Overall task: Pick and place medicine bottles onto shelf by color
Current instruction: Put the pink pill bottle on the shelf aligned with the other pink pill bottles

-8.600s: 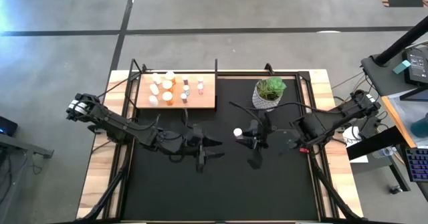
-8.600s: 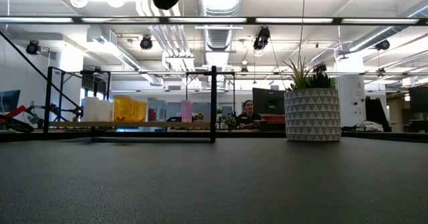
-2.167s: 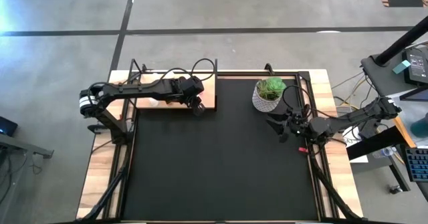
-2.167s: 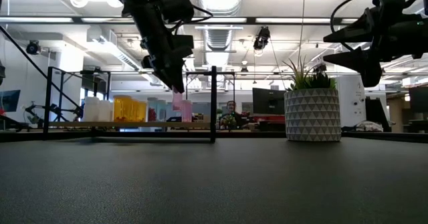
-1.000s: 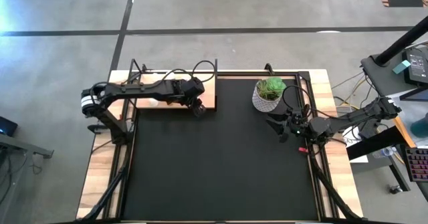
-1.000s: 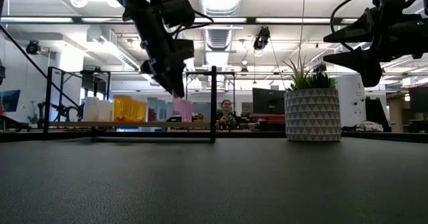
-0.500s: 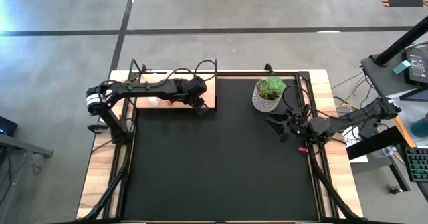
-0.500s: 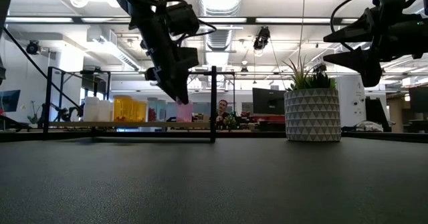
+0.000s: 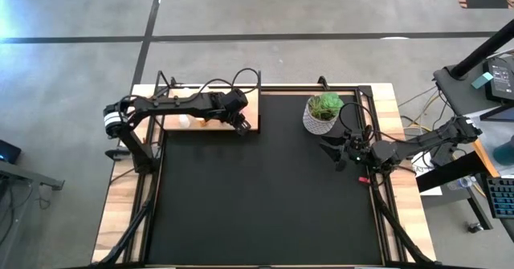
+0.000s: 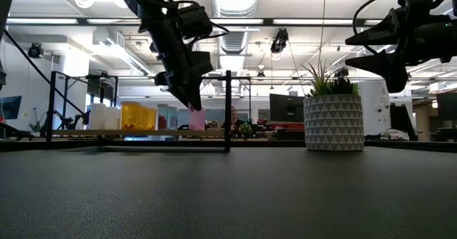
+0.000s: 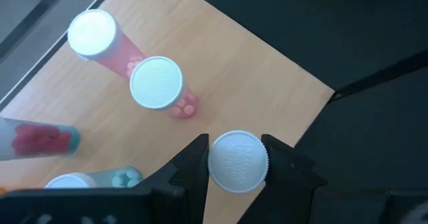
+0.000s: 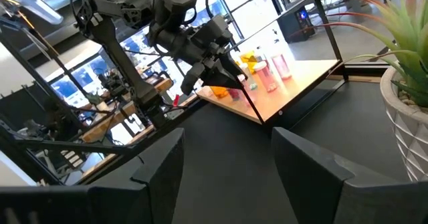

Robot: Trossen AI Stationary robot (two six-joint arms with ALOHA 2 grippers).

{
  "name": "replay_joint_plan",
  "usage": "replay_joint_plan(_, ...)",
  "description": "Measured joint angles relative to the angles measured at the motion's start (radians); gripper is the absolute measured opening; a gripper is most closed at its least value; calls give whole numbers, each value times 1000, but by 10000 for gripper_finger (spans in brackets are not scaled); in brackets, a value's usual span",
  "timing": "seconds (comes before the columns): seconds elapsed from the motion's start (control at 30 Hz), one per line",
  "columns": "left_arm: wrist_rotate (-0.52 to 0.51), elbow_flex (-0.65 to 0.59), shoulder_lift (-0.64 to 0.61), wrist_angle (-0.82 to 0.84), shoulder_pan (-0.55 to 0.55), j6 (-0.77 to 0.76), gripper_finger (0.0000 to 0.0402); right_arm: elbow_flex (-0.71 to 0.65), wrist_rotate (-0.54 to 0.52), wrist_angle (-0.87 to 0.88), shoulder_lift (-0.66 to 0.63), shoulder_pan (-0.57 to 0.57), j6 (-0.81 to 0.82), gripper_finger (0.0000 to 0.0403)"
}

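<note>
the left gripper point(image 11: 237, 177) hangs over the near right corner of the shelf point(image 11: 267, 83), its fingers pinching a bottle point(image 11: 238, 160) by the sides just under its white cap. this is the placing step — the bottle is still held, and i cannot tell whether its base touches the board yet. two pink bottles point(image 11: 160, 87) stand upright just beyond it on the shelf, so it looks bound for the pink row; more bottles stand further along the board.

next move, as i judge it: lower until the base sits flat, spread the fingers, then lift straight up — the corner leaves little margin, and a sideways pull could tip it off the edge.

the right gripper point(image 9: 336, 150) waits near the plant point(image 9: 324, 111), fingers spread, holding nothing.
</note>
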State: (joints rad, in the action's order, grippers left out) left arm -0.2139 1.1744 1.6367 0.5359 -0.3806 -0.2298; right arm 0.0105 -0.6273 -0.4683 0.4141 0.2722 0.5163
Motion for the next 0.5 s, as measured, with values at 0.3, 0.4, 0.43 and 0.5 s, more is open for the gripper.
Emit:
replay_joint_plan(0.3, 0, -1, 15, -9, -6, -23, 118, 0, 0, 0, 0, 0, 0, 215)
replay_joint_plan(0.4, 2, -2, 19, 0, -6, -26, 129, 0, 0, 0, 0, 0, 0, 215)
replay_joint_plan(0.43, 2, -2, 20, 2, -8, -26, 132, 0, 0, 0, 0, 0, 0, 215)
replay_joint_plan(0.5, 1, -1, 19, -3, -10, -26, 139, 0, 0, 0, 0, 0, 0, 215)
